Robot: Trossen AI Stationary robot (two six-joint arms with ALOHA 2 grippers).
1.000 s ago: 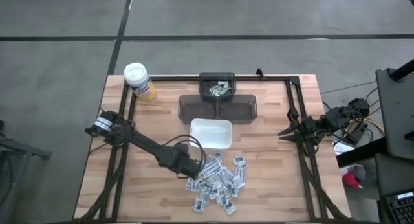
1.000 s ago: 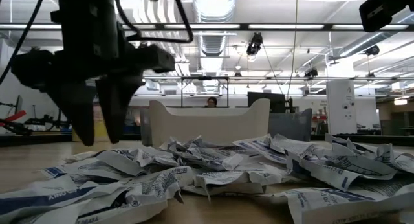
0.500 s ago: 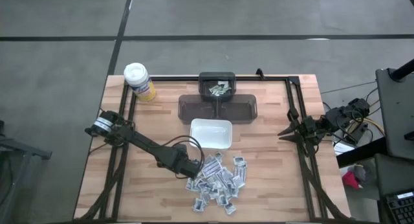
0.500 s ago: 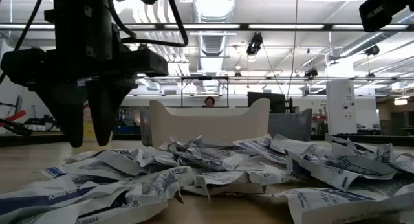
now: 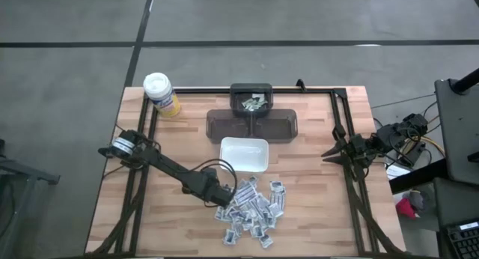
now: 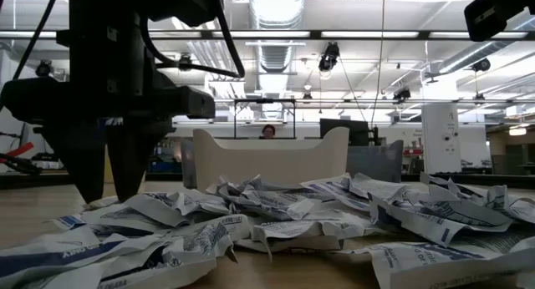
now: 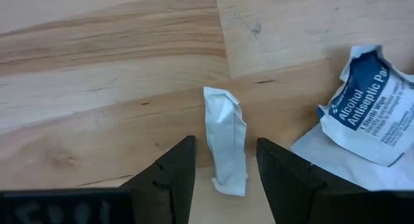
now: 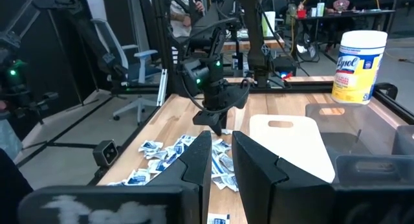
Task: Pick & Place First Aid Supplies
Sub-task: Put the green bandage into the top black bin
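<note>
High view shows most packets still heaped on the counter, the white dish bare, while the left hand, open, straddles one packet.

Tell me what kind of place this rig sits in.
Probably a robotics lab or open workshop: the wooden table stands on bare concrete, the low view shows exposed ceiling ducts with strip lights, and office chairs with workbenches stand behind.
</note>
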